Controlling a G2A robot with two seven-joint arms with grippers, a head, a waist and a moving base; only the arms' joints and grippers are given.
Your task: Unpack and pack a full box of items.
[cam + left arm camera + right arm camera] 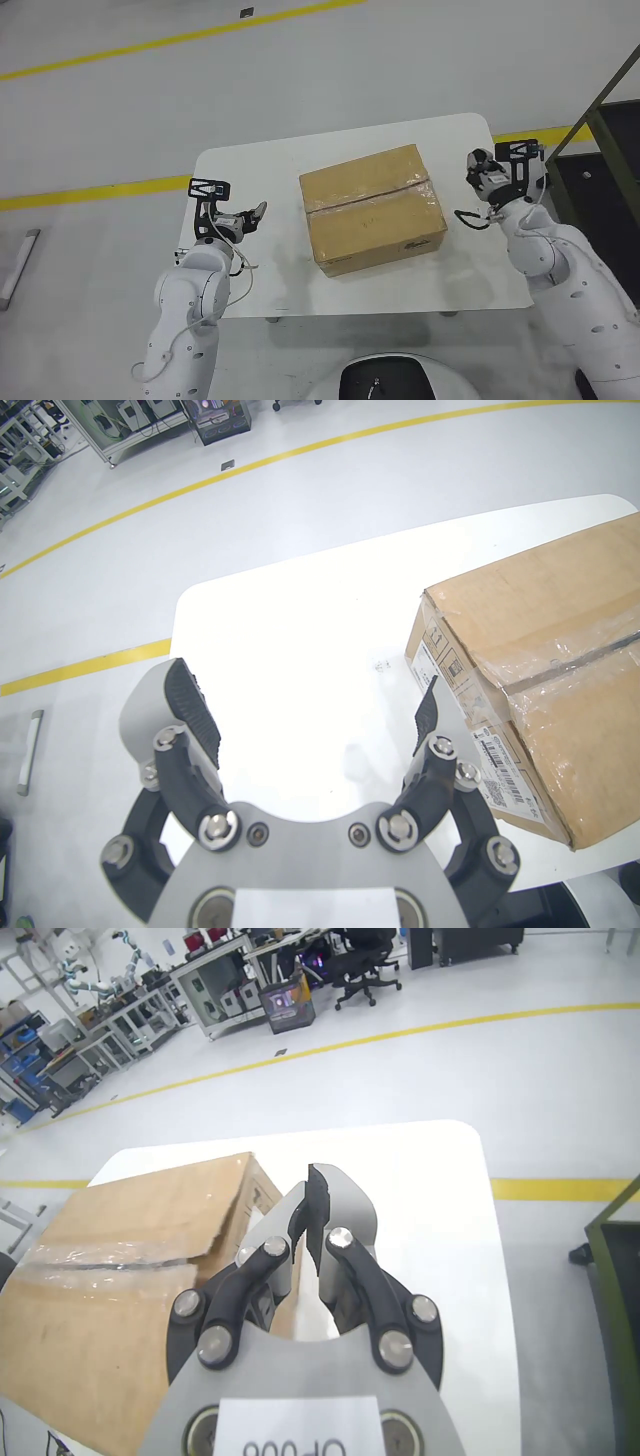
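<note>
A brown cardboard box (372,207) stands closed on the middle of the white table (260,165), its flaps sealed with clear tape along the centre seam. My left gripper (305,695) is open and empty above the bare table, with the box (540,680) a short way off; from above it (245,218) sits left of the box. My right gripper (310,1205) is shut on nothing, hovering over the table beside the box (125,1248); from above it (482,172) is at the table's right side.
A dark green frame (600,110) stands off the table's right edge. Yellow floor lines (120,190) run behind the table. Bare tabletop lies on both sides of the box and behind it.
</note>
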